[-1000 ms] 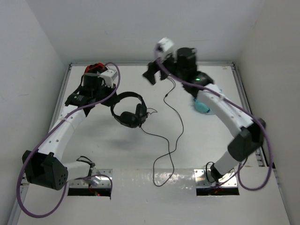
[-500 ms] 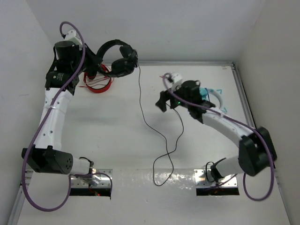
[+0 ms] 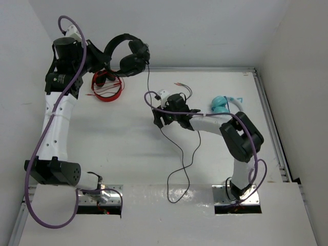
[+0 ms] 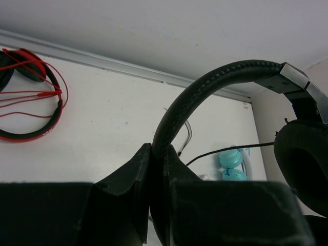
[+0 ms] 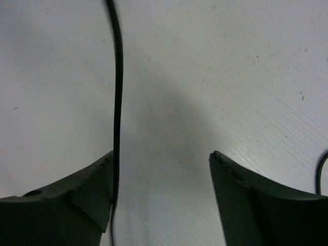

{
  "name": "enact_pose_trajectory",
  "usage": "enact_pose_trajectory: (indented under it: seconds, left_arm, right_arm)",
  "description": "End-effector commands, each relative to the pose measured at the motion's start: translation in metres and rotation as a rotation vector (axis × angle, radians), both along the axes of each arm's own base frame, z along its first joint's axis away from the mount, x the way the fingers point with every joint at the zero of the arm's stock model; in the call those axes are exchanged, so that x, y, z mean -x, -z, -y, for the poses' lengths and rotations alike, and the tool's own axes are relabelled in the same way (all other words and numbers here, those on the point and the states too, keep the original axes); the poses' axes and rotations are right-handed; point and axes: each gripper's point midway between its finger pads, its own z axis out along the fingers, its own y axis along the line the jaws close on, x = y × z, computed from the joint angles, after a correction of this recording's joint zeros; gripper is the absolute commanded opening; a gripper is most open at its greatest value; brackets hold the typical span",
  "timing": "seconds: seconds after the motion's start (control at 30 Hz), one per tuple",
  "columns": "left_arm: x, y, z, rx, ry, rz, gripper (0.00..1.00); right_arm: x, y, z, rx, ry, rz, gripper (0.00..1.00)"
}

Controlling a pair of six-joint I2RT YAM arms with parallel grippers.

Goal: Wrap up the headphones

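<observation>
The black headphones (image 3: 128, 55) hang high at the back left, held by their headband (image 4: 205, 97). My left gripper (image 3: 105, 64) is shut on that headband, which also shows between its jaws in the left wrist view (image 4: 159, 164). The thin dark cable (image 3: 149, 102) drops from the ear cups to the table and trails to the near edge. My right gripper (image 3: 160, 120) is open low over the table's middle, jaws wide apart. In the right wrist view the cable (image 5: 118, 102) runs along the inside of the left finger (image 5: 92, 189); nothing is gripped.
Red headphones (image 3: 106, 86) lie at the back left under my left arm. Light blue headphones (image 3: 221, 105) lie at the right, beside my right arm. White walls close the back and sides. A loose red-tipped wire (image 3: 182, 87) lies at the back middle.
My right gripper has moved down over mid-table to the hanging cable. My left gripper holds the headphones high and has barely moved since half a second ago; one second ago they were lower.
</observation>
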Motion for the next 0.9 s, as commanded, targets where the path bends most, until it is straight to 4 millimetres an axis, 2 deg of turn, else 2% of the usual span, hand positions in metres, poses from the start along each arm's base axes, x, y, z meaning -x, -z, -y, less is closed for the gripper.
enact_pose_trajectory:
  seconds: [0.0,0.1,0.13,0.17,0.2,0.27,0.3,0.33,0.37,0.4,0.43,0.47,0.5,0.53,0.6,0.63,0.7,0.73,0.83,0.87]
  left_arm:
    - [0.008,-0.033,-0.004,0.080,0.002,0.074,0.00]
    - [0.008,-0.031,-0.007,0.078,0.003,0.071,0.00]
    - [0.007,-0.028,-0.008,0.061,0.005,0.071,0.00]
    - [0.008,-0.026,-0.008,0.048,0.009,0.069,0.00]
    - [0.008,-0.023,-0.009,0.029,0.012,0.069,0.00]
    - [0.008,-0.010,-0.012,-0.034,0.027,0.063,0.00]
    - [0.008,0.001,-0.013,-0.089,0.050,0.057,0.00]
    - [0.009,0.008,-0.013,-0.115,0.063,0.047,0.00]
    - [0.008,0.021,-0.013,-0.136,0.074,0.025,0.00]
    - [0.008,0.030,-0.013,-0.190,0.101,0.024,0.00]
    - [0.008,0.038,-0.013,-0.215,0.113,0.013,0.00]
    - [0.009,0.053,-0.011,-0.235,0.135,-0.010,0.00]
    - [0.010,0.060,-0.006,-0.288,0.179,-0.004,0.00]
    - [0.011,0.065,-0.007,-0.314,0.190,-0.008,0.00]
    - [0.016,0.081,0.019,-0.381,0.294,-0.006,0.00]
    - [0.018,0.086,0.025,-0.412,0.327,-0.006,0.00]
    - [0.026,0.098,0.044,-0.468,0.409,-0.008,0.00]
    - [0.029,0.103,0.051,-0.486,0.435,-0.009,0.00]
    - [0.039,0.111,0.066,-0.520,0.513,-0.005,0.00]
    - [0.041,0.111,0.070,-0.530,0.536,0.003,0.00]
  right_arm:
    - [-0.031,0.000,-0.001,-0.011,0.123,0.030,0.67]
    - [-0.029,0.014,0.001,0.027,0.124,-0.023,0.45]
    - [-0.026,0.015,0.003,0.045,0.115,-0.037,0.19]
    - [-0.026,0.010,0.005,0.047,0.118,-0.036,0.05]
    - [-0.030,0.001,0.009,0.055,0.139,-0.015,0.00]
    - [-0.039,-0.042,0.019,0.054,0.144,0.082,0.00]
    - [-0.043,-0.078,0.030,0.072,0.142,0.168,0.00]
    - [-0.049,-0.103,0.037,0.078,0.151,0.225,0.00]
    - [-0.060,-0.145,0.041,0.067,0.163,0.299,0.00]
    - [-0.062,-0.167,0.052,0.133,0.149,0.353,0.00]
    - [-0.068,-0.202,0.062,0.132,0.166,0.415,0.00]
    - [-0.077,-0.261,0.066,0.116,0.170,0.529,0.00]
    - [-0.078,-0.281,0.074,0.124,0.174,0.560,0.00]
    - [-0.078,-0.331,0.075,0.085,0.180,0.649,0.00]
    - [-0.073,-0.369,0.073,0.077,0.129,0.741,0.00]
    - [-0.070,-0.402,0.071,0.040,0.121,0.804,0.00]
    - [-0.065,-0.429,0.065,-0.008,0.093,0.855,0.00]
    - [-0.062,-0.449,0.065,-0.039,0.098,0.894,0.00]
    - [-0.064,-0.474,0.064,-0.092,0.121,0.951,0.00]
    - [-0.069,-0.474,0.061,-0.102,0.124,0.952,0.00]
